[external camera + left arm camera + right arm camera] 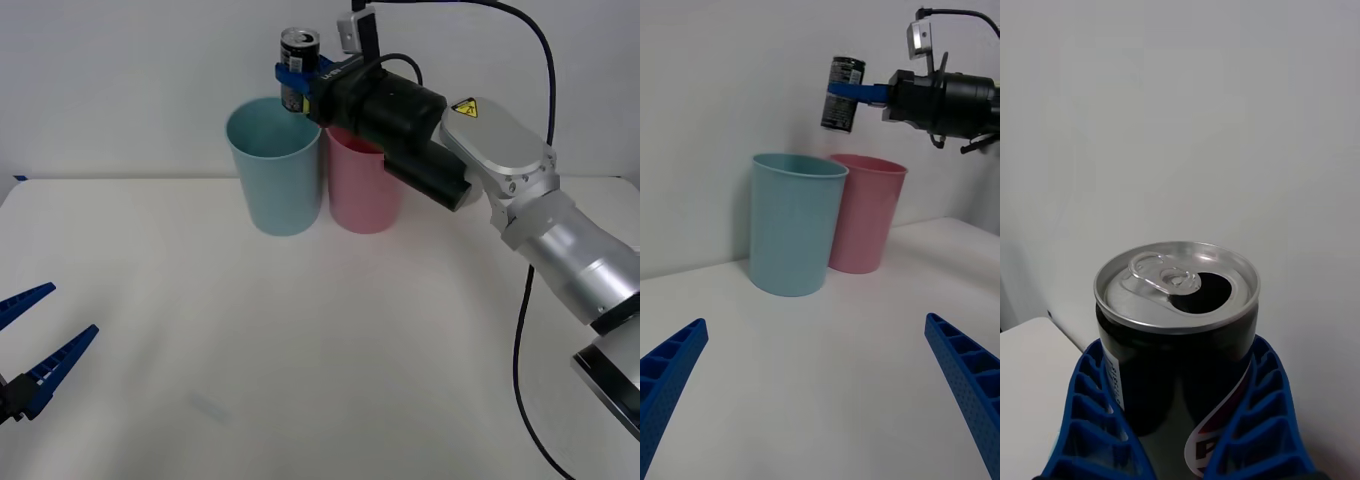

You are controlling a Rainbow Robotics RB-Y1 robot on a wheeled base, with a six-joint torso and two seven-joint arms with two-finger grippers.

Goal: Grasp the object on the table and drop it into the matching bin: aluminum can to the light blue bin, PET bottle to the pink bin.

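— Where is the can [298, 68] sitting right now?

— It is hanging in the air, standing upright, above the far rim of the blue bin [274, 180], close to where that bin is meeting the pink bin [362, 190]. The right gripper [297, 76] is pinching it around the middle, one blue ribbed jaw on each side, reaching in from the right over the pink bin.

— Is it touching the bin?

— No, there is a clear gap showing under the can in the left wrist view [841, 94], with the blue bin [794, 223] standing below it and the pink bin [864, 212] just behind and beside. The can is dark with a silver top, and the right wrist view is looking down on that top [1177, 286]: the tab is lying flat and the mouth is open. The blue fingers [1259, 420] are pressing against the can's sides.

— And the two bins?

— They are standing upright side by side at the far end of the white surface [300, 350], touching or nearly so, blue on the left, pink on the right.

— What about the other arm?

— The left gripper [38, 335] is waiting high above the near left corner of the surface, well apart from the bins, its jaws spread wide and holding nothing. A black cable [525, 330] is trailing down beside the right arm.
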